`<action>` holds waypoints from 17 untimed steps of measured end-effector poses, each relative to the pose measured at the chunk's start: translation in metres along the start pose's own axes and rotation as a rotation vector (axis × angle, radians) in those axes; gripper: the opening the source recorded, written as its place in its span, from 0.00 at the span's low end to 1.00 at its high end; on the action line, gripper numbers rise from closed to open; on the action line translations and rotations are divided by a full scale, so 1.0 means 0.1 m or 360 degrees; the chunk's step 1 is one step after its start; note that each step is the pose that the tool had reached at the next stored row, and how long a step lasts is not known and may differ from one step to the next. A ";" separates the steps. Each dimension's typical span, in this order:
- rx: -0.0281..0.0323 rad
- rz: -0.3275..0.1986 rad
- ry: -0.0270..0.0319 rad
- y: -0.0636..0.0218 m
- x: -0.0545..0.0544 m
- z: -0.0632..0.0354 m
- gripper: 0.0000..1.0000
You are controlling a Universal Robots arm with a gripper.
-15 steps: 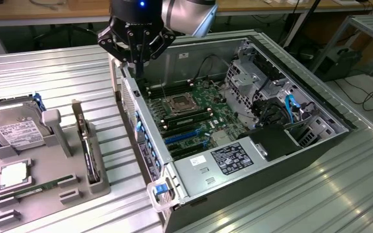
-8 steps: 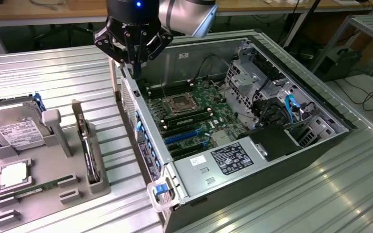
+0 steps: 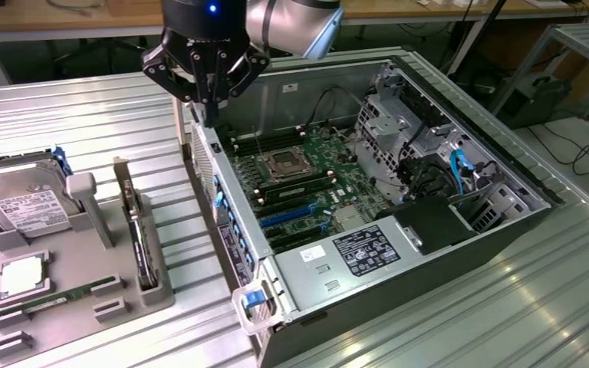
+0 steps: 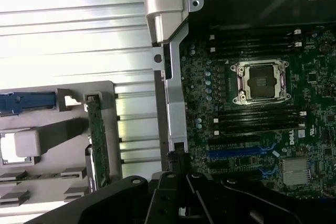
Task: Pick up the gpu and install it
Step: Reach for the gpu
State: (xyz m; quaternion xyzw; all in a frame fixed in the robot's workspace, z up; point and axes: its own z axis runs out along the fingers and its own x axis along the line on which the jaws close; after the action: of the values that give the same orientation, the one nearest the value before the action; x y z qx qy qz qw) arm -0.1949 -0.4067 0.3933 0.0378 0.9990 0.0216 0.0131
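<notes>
the gripper [image 3: 211,113] hangs in the upper left part of the exterior view, just above the rear edge of the open computer case [image 3: 428,307]. its fingers are pressed together and nothing is between them. the gpu [image 3: 136,230] stands on its edge in the grey holder [image 3: 162,295] on the tabletop [image 3: 80,115], in the left part of the frame, well apart from the gripper. a hard drive [image 3: 24,203] sits in the same holder, further to the left.
</notes>
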 end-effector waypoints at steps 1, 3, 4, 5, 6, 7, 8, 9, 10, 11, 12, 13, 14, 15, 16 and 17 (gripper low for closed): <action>0.00000 0.0000 0.00000 -0.007 0.01 0.000 0.11; 0.00000 0.0000 0.00000 -0.019 0.02 -0.001 0.11; 0.00000 0.0000 0.00000 -0.024 0.03 -0.002 0.11; 0.00000 0.0000 0.00000 -0.028 0.03 -0.002 0.11; -0.00001 0.0000 0.00000 -0.033 0.03 -0.002 0.11; 0.00000 0.0000 0.00000 -0.037 0.04 -0.002 0.11; 0.00000 0.0000 0.00000 -0.044 0.05 -0.003 0.11; 0.00000 0.0000 0.00001 -0.049 0.06 -0.004 0.11; -0.00001 0.0000 0.00000 -0.053 0.07 -0.004 0.11; 0.00000 0.0000 0.00000 -0.055 0.07 -0.004 0.11; -0.00001 0.0000 0.00000 -0.057 0.07 -0.004 0.11; 0.00000 0.0000 0.00001 -0.061 0.08 -0.005 0.11; 0.00000 0.0000 0.00000 -0.064 0.09 -0.005 0.11; 0.00000 0.0000 0.00001 -0.067 0.09 -0.005 0.11; 0.00000 0.0000 0.00000 -0.070 0.10 -0.006 0.11; 0.00001 0.0000 0.00001 -0.073 0.11 -0.006 0.11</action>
State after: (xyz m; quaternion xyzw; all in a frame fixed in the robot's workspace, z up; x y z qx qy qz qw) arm -0.2064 -0.4132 0.3933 0.0379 0.9990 0.0216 0.0130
